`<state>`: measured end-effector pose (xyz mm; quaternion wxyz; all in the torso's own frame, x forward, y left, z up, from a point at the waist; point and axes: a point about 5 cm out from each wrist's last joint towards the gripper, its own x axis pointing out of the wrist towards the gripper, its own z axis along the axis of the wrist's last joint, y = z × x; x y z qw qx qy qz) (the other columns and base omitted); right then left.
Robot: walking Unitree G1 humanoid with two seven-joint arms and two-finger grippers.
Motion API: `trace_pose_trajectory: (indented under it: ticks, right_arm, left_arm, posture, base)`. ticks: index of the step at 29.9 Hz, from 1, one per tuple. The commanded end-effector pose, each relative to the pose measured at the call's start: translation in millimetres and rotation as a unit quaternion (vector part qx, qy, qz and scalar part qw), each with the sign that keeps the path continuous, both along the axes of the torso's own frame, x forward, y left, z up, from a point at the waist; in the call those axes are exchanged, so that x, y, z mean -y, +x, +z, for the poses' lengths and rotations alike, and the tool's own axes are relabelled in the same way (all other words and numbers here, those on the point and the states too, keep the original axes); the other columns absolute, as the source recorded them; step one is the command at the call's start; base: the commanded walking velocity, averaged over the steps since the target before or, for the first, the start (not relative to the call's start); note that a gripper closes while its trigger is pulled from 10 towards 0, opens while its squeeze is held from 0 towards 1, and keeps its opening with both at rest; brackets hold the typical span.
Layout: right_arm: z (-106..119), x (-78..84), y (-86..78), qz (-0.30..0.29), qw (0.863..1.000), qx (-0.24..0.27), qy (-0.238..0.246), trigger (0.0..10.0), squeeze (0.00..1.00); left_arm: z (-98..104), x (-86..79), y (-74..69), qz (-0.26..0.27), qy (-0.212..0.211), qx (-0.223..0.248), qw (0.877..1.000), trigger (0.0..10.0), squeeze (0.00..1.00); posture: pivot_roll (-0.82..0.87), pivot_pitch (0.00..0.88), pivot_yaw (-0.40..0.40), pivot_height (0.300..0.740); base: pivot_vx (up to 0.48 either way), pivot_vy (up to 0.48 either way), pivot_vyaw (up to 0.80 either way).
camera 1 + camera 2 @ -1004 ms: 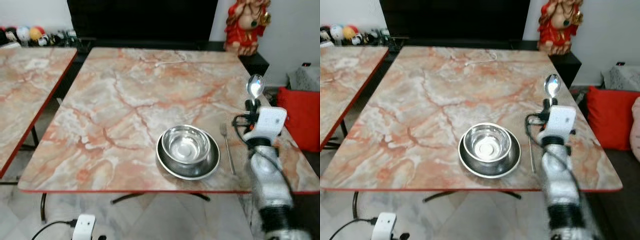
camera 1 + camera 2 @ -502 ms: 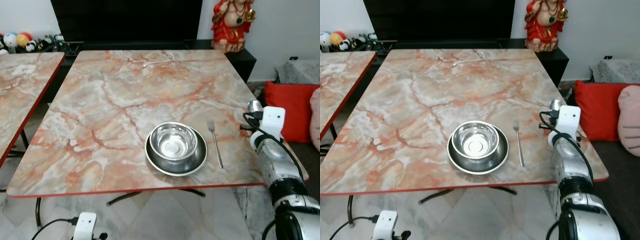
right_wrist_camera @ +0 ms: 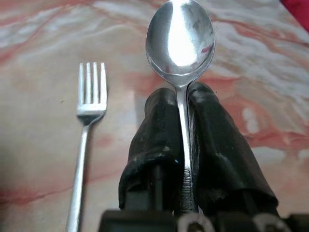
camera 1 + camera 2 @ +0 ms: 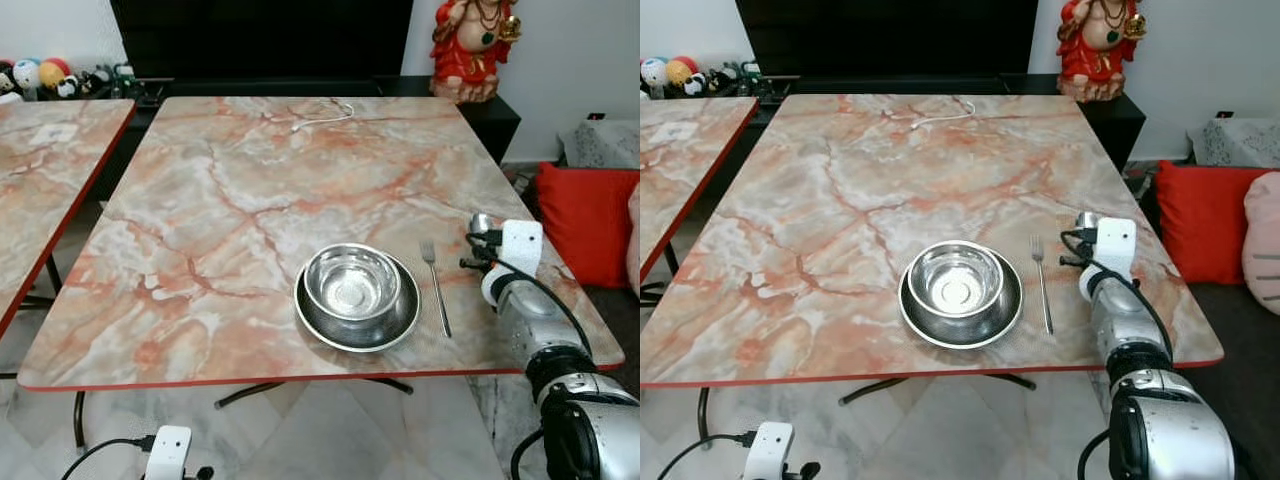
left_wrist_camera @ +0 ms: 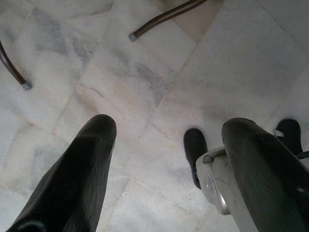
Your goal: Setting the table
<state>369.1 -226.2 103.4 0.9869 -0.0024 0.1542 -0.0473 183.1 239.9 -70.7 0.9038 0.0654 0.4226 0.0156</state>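
Observation:
A steel bowl sits in a steel plate near the front edge of the marble table. Just right of the plate lies a fork, tines pointing away from me. My right gripper is shut on a spoon, whose bowl sticks out past the fingertips low over the table, right of the fork and parallel to it. My left gripper hangs open over the floor with nothing between its fingers.
A second marble table stands to the left. A white cable lies at the far end of the table. Red cushion and a red statue are to the right. The white device above the floor is the camera on my left gripper.
My right gripper has come down and toward the fork with the spoon, now low over the table. The camera has shifted slightly.

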Motion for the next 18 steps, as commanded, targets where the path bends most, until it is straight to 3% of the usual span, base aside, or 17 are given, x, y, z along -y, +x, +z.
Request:
trace_pose_trajectory:
  ticks: [1, 18]
  right_arm:
    - [5.4, -4.9, 4.0, 0.011, 1.0, 0.011, 0.001, 10.0, 0.0]
    - [-10.5, -14.4, -1.6, 0.012, 1.0, -0.005, -0.007, 10.0, 0.0]
  left_arm:
    - [-2.4, -4.6, -6.9, 0.006, 0.003, -0.012, 1.0, 10.0, 0.0]
    - [-2.7, -7.2, -9.3, 0.009, 0.006, -0.015, 1.0, 10.0, 0.0]
  posture:
    - [0.09, 0.033, -0.026, 0.74]
    - [0.1, 0.033, -0.027, 0.74]
  base:
    - [0.0, 0.0, 0.0]
    - [0.0, 0.0, 0.0]
